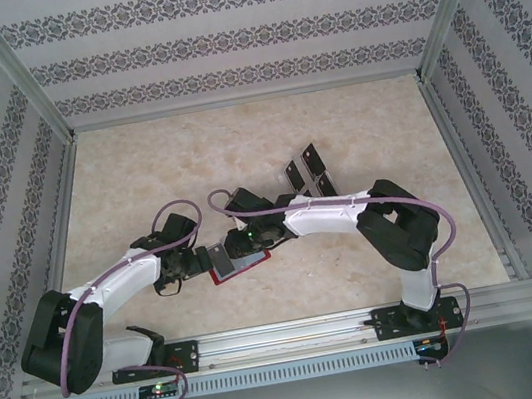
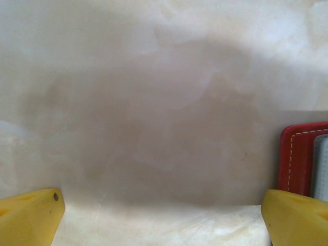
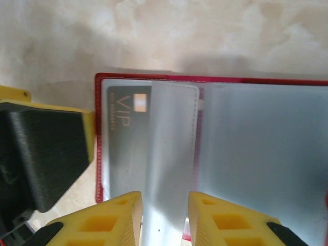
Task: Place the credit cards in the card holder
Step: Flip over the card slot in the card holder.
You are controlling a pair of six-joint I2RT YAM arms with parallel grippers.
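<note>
The red card holder [image 1: 248,266] lies open near the table's front, between my two grippers. One black credit card [image 3: 125,138] marked VIP sits in its left clear pocket. A grey-blue pocket leaf [image 3: 171,154] lies below my right gripper's [image 3: 165,218] yellow fingers. My right gripper [image 1: 252,239] hovers over the holder. More credit cards [image 1: 303,166] stand farther back. My left gripper [image 2: 161,210] is wide open just left of the card holder [image 2: 300,159], with bare table between its fingers.
A transparent slotted tray [image 1: 292,183] holding the spare cards stands behind the right arm. My left gripper's black and yellow finger [image 3: 46,154] lies close beside the holder's left edge. Patterned walls and metal rails enclose the beige table [image 1: 140,169].
</note>
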